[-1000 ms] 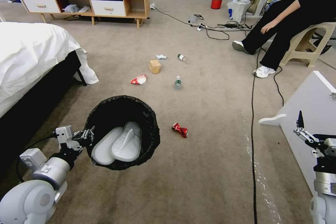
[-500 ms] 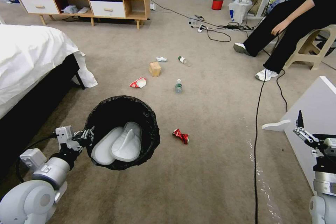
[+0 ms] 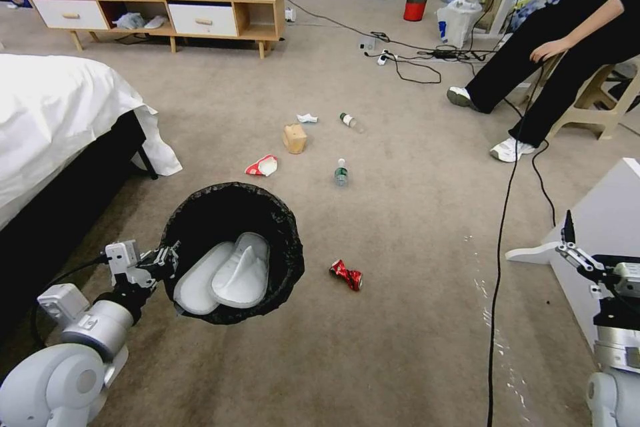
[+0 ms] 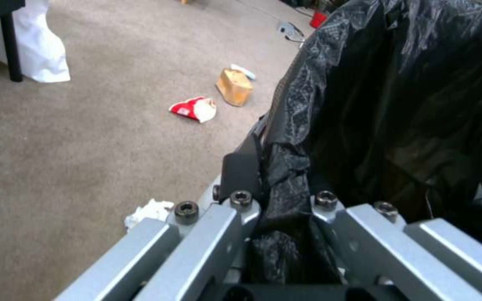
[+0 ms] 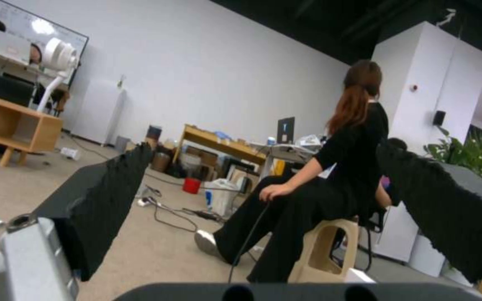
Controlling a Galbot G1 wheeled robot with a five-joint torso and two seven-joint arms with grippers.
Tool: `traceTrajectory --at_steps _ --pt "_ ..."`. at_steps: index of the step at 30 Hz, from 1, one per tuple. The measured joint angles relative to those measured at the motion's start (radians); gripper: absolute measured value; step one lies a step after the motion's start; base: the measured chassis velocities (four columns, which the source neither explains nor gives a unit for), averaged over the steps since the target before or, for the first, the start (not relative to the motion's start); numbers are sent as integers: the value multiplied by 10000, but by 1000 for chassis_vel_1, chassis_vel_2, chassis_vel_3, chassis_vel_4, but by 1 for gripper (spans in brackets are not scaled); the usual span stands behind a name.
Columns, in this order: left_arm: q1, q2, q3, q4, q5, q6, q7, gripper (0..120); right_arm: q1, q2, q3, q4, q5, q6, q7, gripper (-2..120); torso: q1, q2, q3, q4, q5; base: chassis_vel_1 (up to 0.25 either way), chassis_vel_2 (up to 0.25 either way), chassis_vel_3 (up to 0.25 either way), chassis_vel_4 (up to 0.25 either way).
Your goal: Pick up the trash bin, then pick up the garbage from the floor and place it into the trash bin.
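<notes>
My left gripper (image 3: pixel 163 260) is shut on the rim of the trash bin (image 3: pixel 200 199), holding the black-lined bin off the carpet; two flat white slippers (image 3: pixel 230 277) lie inside. The left wrist view has the gripper (image 4: pixel 277 200) clamped on the liner (image 4: pixel 397 104). Garbage lies ahead on the floor: a crushed red can (image 3: pixel 346 275) nearest, a bottle (image 3: pixel 341 173), a red-white cup (image 3: pixel 262 165), a brown bag (image 3: pixel 294 138), a tissue (image 3: pixel 307 119) and a second bottle (image 3: pixel 349 122). My right gripper (image 3: pixel 570 243) is raised at the right, open and holding nothing, its fingers wide apart (image 5: pixel 263 150).
A bed (image 3: pixel 53 113) borders the left side. A black cable (image 3: pixel 497 280) runs along the floor on the right, beside a white panel (image 3: pixel 600 227). A person sits on a stool at the back right. A low wooden cabinet (image 3: pixel 160 7) stands at the far wall.
The whole picture has shifted: the floor litter sits lower in the head view and the cable farther right, so the camera moved forward. Both arms keep their poses.
</notes>
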Motion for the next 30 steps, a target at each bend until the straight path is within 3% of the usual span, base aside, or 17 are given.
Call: traceTrajectory --at_steps 30 --pt "0 -30 26 -18 9 -20 21 4 -5 17 -2 46 37 26 -2 100 0 1 0 -1 0 -78 77 82 -84"
